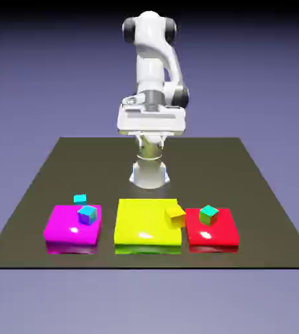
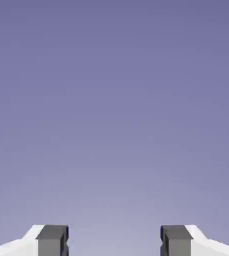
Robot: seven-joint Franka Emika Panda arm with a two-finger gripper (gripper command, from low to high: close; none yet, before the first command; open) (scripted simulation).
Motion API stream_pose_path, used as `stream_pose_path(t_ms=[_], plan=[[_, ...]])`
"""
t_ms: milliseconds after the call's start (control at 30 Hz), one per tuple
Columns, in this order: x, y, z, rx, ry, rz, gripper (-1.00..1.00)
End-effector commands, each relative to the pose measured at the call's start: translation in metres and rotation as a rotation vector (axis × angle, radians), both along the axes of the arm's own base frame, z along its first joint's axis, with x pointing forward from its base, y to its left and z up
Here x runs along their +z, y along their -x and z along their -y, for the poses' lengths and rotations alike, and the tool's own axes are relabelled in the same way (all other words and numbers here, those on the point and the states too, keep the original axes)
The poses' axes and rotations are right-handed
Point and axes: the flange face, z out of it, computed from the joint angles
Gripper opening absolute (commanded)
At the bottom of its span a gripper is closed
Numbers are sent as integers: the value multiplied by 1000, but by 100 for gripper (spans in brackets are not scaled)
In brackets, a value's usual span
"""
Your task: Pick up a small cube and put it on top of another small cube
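Since the hand (image 2: 114, 242) sits high in the frame's upper middle with fingers spread wide on nothing—only backdrop between them—the tiny cyan cube (image 1: 80, 198) waits untouched on the dark worktop (image 1: 243, 169), lower left, just above the magenta pad (image 1: 64, 228).

Rendered simulation: dark table (image 1: 256, 196) (plain blue-violet backdrop), flat-coloured blocks.

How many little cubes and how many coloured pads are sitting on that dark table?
Little cubes: 4 - plain cyan cube, cyan-topped cube, yellow cube, green-topped cube.
Flat pads: 3 - magenta pad, yellow pad, red pad.
Total: 7
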Motion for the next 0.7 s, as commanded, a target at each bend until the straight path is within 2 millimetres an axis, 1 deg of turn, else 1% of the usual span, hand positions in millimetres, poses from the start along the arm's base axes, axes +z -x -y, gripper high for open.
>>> stream_pose_path(t_ms=[0, 100, 200, 300, 400, 500, 600, 633, 667], plan=[[-14, -4, 21, -62, -30, -56, 0], [-57, -5, 82, -249, -126, -220, 0], [-101, 8, 142, -439, -231, -374, 0], [-144, 34, 197, -631, -346, -519, 0], [-186, 72, 245, -822, -469, -654, 0], [-225, 120, 284, -1011, -602, -779, 0], [-260, 172, 312, -1191, -738, -889, 0], [-260, 172, 312, -1191, -738, -889, 0], [-272, 172, 310, -1189, -738, -887, 0]])
